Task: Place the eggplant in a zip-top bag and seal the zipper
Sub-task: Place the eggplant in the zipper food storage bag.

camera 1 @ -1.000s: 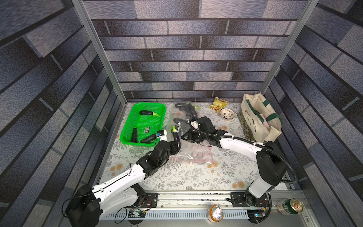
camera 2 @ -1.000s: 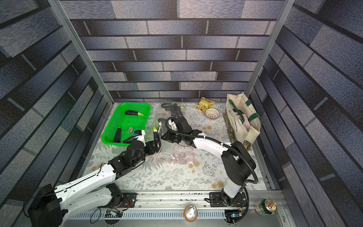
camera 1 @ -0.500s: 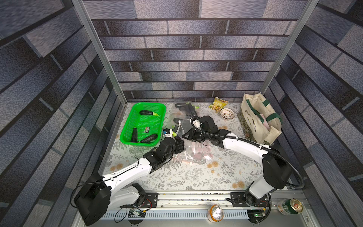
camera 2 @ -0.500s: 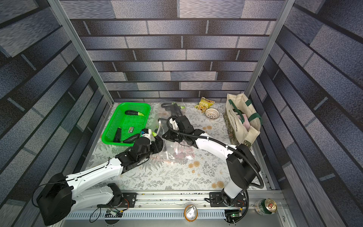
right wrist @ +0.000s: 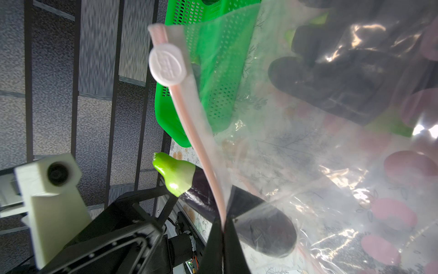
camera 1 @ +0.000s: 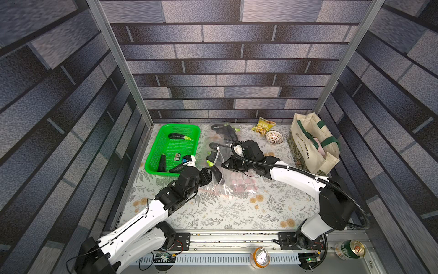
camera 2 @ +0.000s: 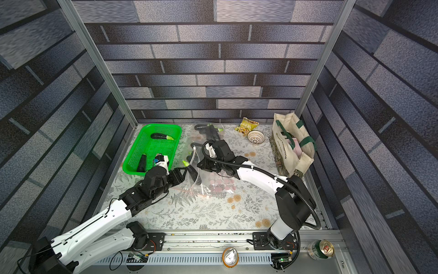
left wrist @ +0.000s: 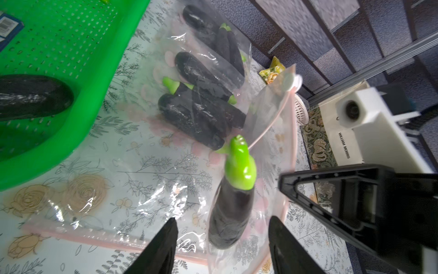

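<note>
**Item 1, eggplant**: the dark body sits tilted inside the mouth of the zip-top bag. Its green cap pokes out past the rim. I judge it only half in.

**Item 2, left gripper**: the jaws are spread, one on either side of the eggplant, gripping nothing.

**Item 3, right gripper**: the jaws are pressed together, pinching the pink zipper strip and holding that lip up off the table.

**Item 4, slider**: white, at the far end of the strip, so the mouth is unsealed.

**Item 5, green basket**: near the work, with spare eggplants in it. Not wanted here.

**Handling note:** I would hold the lip high with the right gripper. With the left I would nudge the cap end deeper until nothing crosses the zipper line, and only then run the slider.

**Risk, as I judge it:** the slippery film may fold over, or the cap may snag the strip.
</note>
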